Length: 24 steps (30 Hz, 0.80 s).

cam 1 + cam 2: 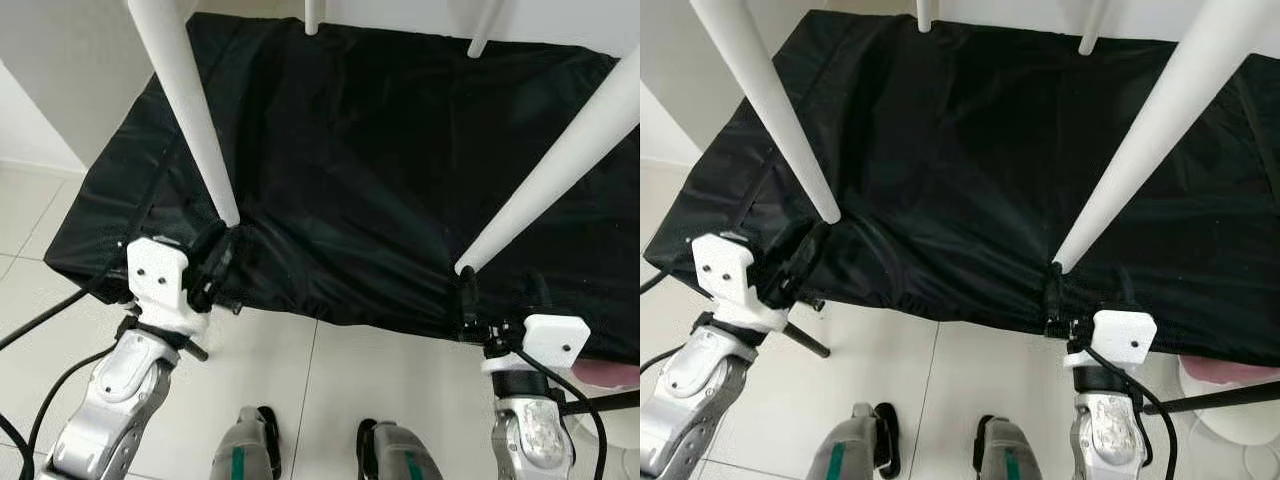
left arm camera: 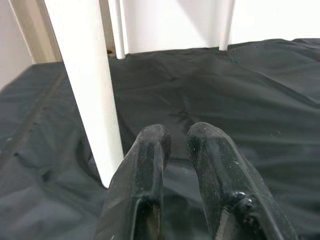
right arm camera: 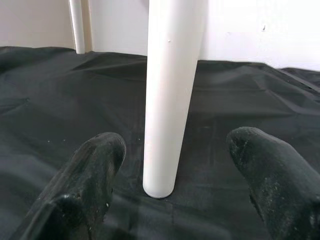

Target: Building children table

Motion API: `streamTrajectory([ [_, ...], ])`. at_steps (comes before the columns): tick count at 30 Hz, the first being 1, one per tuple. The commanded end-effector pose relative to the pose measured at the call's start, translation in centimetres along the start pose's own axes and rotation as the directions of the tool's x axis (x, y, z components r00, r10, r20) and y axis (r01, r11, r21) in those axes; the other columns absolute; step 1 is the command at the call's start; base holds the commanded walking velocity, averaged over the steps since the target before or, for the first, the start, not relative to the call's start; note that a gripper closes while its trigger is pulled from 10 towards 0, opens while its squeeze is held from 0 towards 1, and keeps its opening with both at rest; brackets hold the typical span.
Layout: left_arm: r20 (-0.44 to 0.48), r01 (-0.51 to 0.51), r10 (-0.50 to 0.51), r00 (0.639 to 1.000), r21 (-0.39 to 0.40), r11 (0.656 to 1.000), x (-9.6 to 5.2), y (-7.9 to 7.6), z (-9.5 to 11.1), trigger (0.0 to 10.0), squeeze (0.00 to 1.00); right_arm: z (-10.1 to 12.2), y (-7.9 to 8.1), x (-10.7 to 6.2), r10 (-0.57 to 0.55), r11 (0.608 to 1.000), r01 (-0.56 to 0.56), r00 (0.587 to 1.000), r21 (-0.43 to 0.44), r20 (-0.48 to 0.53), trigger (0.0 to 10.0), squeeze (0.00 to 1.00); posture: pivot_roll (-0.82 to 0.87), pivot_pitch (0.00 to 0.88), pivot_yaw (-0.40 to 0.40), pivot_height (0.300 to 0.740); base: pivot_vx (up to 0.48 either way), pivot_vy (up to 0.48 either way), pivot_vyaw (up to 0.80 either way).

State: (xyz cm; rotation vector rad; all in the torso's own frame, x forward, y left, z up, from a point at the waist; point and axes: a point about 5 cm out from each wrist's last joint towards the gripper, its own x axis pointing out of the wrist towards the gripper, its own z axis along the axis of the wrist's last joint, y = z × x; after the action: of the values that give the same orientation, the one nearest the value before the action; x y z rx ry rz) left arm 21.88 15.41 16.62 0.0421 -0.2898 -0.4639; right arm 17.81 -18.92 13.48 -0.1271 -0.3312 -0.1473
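Right wrist view: my right gripper (image 3: 175, 175) is spread around the front right leg (image 3: 170, 100); I'd centre before squeezing. Left gripper (image 2: 175, 150) pressed nearly together beside the front left leg (image 2: 87, 90).

- Four white round tapered table legs: one at 10 o'clock (image 1: 190, 110), one at 3 o'clock (image 1: 560, 165), two short ends at 12 o'clock (image 1: 312, 16) and 1 o'clock (image 1: 484, 30).
- One black crinkled fabric sheet (image 1: 380, 170) at centre.
- Two black-fingered grippers: left gripper (image 1: 212, 262) at 8 o'clock, right gripper (image 1: 500, 300) at 4 o'clock.
- Two robot feet (image 1: 262, 440) at 6 o'clock.
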Motion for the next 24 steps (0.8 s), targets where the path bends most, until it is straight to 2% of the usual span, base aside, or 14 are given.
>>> streamTrajectory([
  [1, -0.044, -0.035, 0.035, 0.998, 0.005, 0.999, -1.0, 0.3, -1.3, 10.0, 0.00, -1.1, -0.4, -1.2, -0.002, 0.999, 0.000, 0.999, -0.041, -0.042, 10.0, 0.00, 0.03, 0.159, 0.052, 0.740, 0.000, 0.000, 0.00],
  [8, -0.116, -0.084, 0.089, 0.989, 0.047, 0.995, -3.0, 0.7, -4.2, 10.0, 0.00, -3.8, -0.9, -3.4, 0.012, 0.996, -0.025, 0.990, -0.090, -0.138, 10.0, 0.00, 0.03, 0.136, 0.047, 0.740, 0.000, 0.000, 0.00],
  [9, -0.130, -0.085, 0.091, 0.987, 0.052, 0.995, -3.5, 0.8, -4.7, 10.0, 0.00, -4.2, -0.7, -3.6, 0.050, 0.995, -0.062, 0.986, -0.076, -0.158, 10.0, 0.00, 0.03, 0.128, 0.048, 0.740, 0.000, 0.000, 0.00],
  [10, -0.154, -0.067, 0.074, 0.985, 0.049, 0.997, -3.9, 0.7, -5.3, 10.0, 0.00, -4.3, -0.1, -3.5, 0.146, 0.985, -0.159, 0.976, -0.069, -0.162, 10.0, 0.00, 0.03, 0.128, 0.048, 0.740, 0.000, 0.000, 0.00],
  [11, -0.158, -0.015, 0.024, 0.987, 0.061, 0.998, -4.2, 0.5, -5.5, 10.0, 0.00, -4.4, 0.5, -3.3, 0.257, 0.963, -0.266, 0.953, -0.041, -0.163, 10.0, 0.00, 0.03, 0.124, 0.048, 0.740, 0.000, 0.000, 0.00],
  [13, -0.157, 0.049, -0.036, 0.987, 0.078, 0.996, -4.4, 0.2, -5.5, 10.0, 0.00, -4.3, 1.2, -3.2, 0.366, 0.928, -0.373, 0.917, -0.012, -0.160, 10.0, 0.00, 0.04, 0.122, 0.048, 0.740, 0.000, 0.000, 0.00],
  [16, -0.139, 0.212, -0.204, 0.969, 0.050, 0.976, -4.3, -0.1, -4.5, 10.0, 0.00, -3.6, 2.1, -2.4, 0.594, 0.802, -0.596, 0.792, 0.033, -0.140, 10.0, 0.00, 0.05, 0.117, 0.044, 0.740, 0.000, 0.000, 0.00],
  [17, -0.140, 0.251, -0.242, 0.960, 0.051, 0.967, -4.2, -0.2, -4.4, 10.0, 0.00, -3.4, 2.1, -2.2, 0.632, 0.773, -0.633, 0.764, 0.037, -0.133, 10.0, 0.00, 0.05, 0.117, 0.044, 0.740, 0.000, 0.000, 0.00],
  [18, -0.140, 0.251, -0.242, 0.960, 0.051, 0.967, -4.2, -0.2, -4.4, 10.0, 0.00, -3.4, 2.1, -2.2, 0.632, 0.773, -0.633, 0.764, 0.037, -0.133, 10.0, 0.00, 0.05, 0.117, 0.044, 0.740, 0.000, 0.000, 0.00],
  [19, -0.146, 0.323, -0.315, 0.938, 0.033, 0.946, -3.9, -0.1, -4.2, 10.0, 0.00, -3.2, 1.8, -1.5, 0.717, 0.695, -0.715, 0.684, 0.069, -0.130, 10.0, 0.00, 0.06, 0.113, 0.036, 0.740, 0.000, 0.000, 0.00],
  [20, -0.146, 0.323, -0.315, 0.938, 0.033, 0.946, -3.9, -0.1, -4.2, 10.0, 0.00, -3.2, 1.8, -1.5, 0.717, 0.695, -0.715, 0.684, 0.069, -0.130, 10.0, 0.00, 0.06, 0.113, 0.036, 0.740, 0.000, 0.000, 0.00],
  [22, -0.148, 0.370, -0.361, 0.921, 0.039, 0.928, -3.7, -0.1, -4.3, 10.0, 0.00, -3.3, 1.7, -1.2, 0.762, 0.646, -0.759, 0.634, 0.081, -0.129, 10.0, 0.00, 0.06, 0.112, 0.021, 0.740, 0.000, 0.000, 0.00],
  [23, -0.148, 0.370, -0.361, 0.921, 0.039, 0.928, -3.7, -0.1, -4.3, 10.0, 0.00, -3.3, 1.7, -1.2, 0.762, 0.646, -0.759, 0.634, 0.081, -0.129, 10.0, 0.00, 0.06, 0.112, 0.021, 0.740, 0.000, 0.000, 0.00],
  [24, -0.153, 0.413, -0.402, 0.903, 0.041, 0.910, -3.8, -0.4, -4.3, 10.0, 0.00, -3.3, 1.8, -1.3, 0.818, 0.573, -0.811, 0.558, 0.119, -0.140, 10.0, 0.00, 0.07, 0.116, 0.011, 0.740, 0.000, 0.000, 0.00],
])
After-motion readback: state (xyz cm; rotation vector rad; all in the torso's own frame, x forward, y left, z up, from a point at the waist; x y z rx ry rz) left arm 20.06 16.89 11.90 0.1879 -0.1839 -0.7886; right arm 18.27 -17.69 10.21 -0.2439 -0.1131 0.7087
